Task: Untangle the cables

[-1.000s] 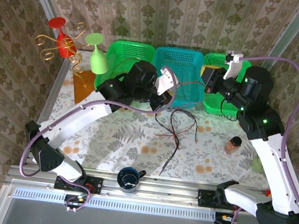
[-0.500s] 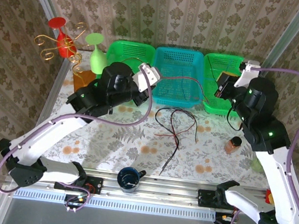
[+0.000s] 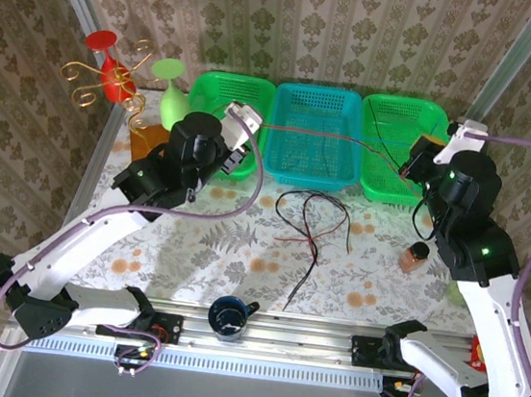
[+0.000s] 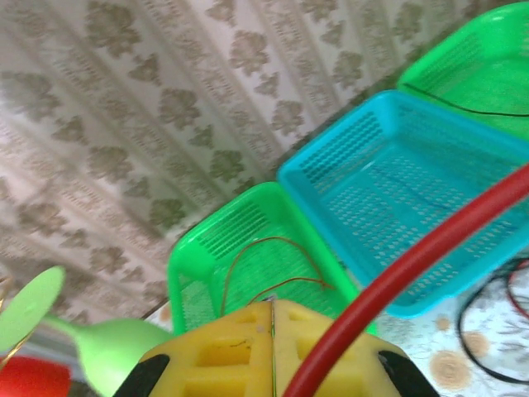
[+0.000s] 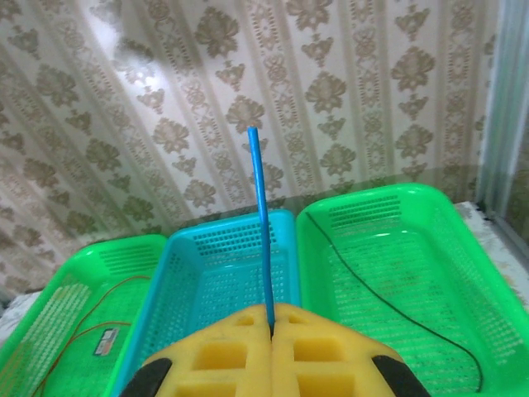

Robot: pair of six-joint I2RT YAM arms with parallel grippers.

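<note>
Left gripper pinches a red cable stretched over the blue basket, right gripper nips a blue wire (loose cables lie on the table just below), so pulling wider may jerk an end free.

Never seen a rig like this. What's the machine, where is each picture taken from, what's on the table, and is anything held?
Two robot arms are bolted at the near edge of a table. One picture looks down from above; the other two come from cameras on the wrists. The left claw is shut on a red-brown cable that stretches over the blue basket toward the right arm. The right claw is shut on a blue cable. Green baskets flank the blue one. Also there: loose cables on the table, a dark mug, a small bottle.
</note>
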